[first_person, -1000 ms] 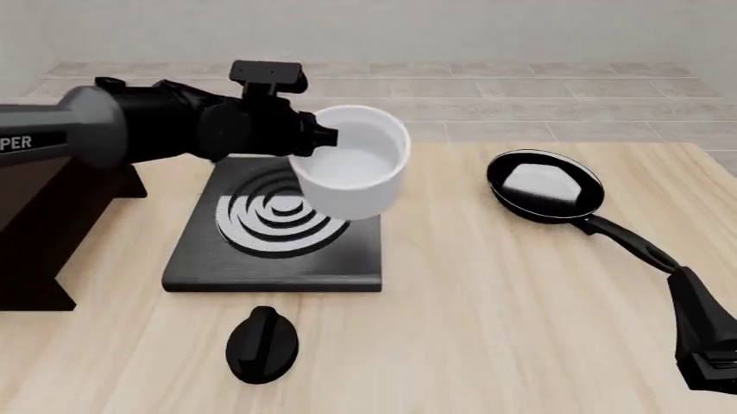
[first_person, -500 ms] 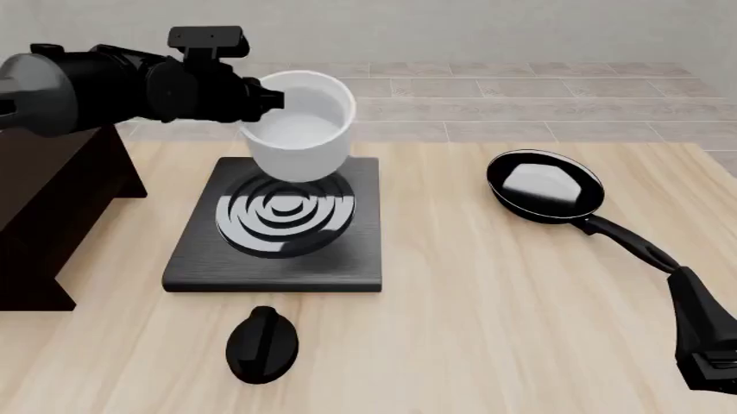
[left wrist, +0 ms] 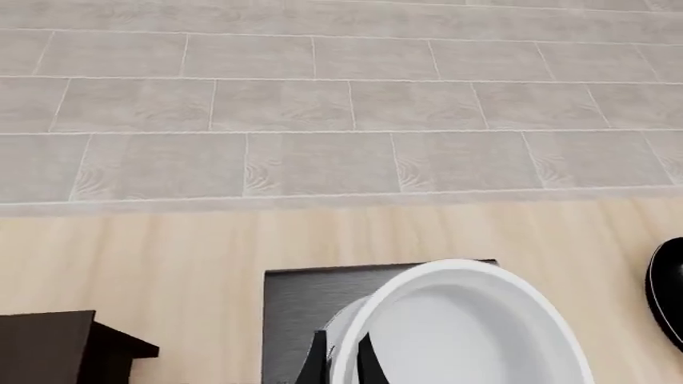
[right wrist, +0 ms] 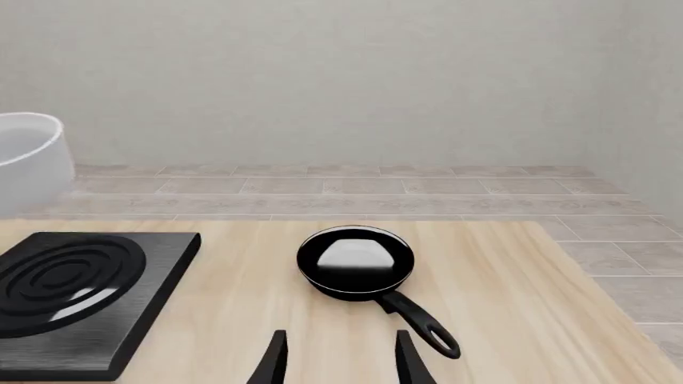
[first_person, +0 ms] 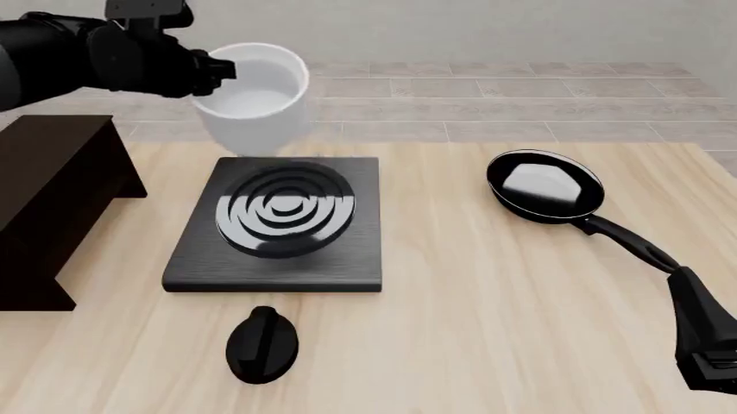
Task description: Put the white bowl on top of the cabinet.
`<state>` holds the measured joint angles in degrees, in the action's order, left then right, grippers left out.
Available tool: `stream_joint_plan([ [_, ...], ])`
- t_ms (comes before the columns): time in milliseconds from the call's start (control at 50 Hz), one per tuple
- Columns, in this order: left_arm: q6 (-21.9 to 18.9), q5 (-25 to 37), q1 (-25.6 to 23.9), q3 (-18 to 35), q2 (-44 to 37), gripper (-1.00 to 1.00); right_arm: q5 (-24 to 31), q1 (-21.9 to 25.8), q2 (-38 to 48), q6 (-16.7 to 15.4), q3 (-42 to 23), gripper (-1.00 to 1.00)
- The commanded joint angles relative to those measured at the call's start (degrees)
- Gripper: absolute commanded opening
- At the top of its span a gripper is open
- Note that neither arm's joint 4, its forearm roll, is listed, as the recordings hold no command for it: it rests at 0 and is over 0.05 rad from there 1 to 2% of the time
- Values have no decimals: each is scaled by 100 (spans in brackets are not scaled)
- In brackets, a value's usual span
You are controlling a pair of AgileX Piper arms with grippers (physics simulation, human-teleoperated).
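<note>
The white bowl (first_person: pixel 255 97) hangs in the air above the far left edge of the black stove plate (first_person: pixel 280 220), tilted a little. My left gripper (first_person: pixel 219 69) is shut on its rim on the left side. In the left wrist view the fingers (left wrist: pixel 316 366) pinch the bowl's wall (left wrist: pixel 459 336). The dark brown cabinet (first_person: pixel 52 185) stands at the left, lower than the bowl and left of it; its corner shows in the left wrist view (left wrist: pixel 53 348). My right gripper (right wrist: pixel 341 362) is open and empty, low at the front right. The bowl also shows in the right wrist view (right wrist: pixel 27 160).
A black frying pan (first_person: pixel 544 187) lies right of the stove plate, handle pointing to the front right near my right arm (first_person: pixel 705 332). A black knob (first_person: pixel 262 343) lies in front of the stove plate. The tiled floor lies beyond the table's far edge.
My left arm has carried the bowl up and to the left, from over the stove plate's middle towards the cabinet. The right arm has not moved.
</note>
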<state>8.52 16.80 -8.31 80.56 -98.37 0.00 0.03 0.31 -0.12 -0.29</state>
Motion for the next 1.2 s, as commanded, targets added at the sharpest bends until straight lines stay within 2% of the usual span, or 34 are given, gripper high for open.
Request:
stream_joint_plan([
  [20, -60, 33, 284, 18, 169, -100, 0, 1, 0, 0, 0, 100],
  [620, -119, 171, 1045, -114, 616, -100, 0, 1, 0, -2, 0, 100],
  [1200, -77, 74, 1835, -791, 1192, -100, 0, 0, 0, 0, 0, 100],
])
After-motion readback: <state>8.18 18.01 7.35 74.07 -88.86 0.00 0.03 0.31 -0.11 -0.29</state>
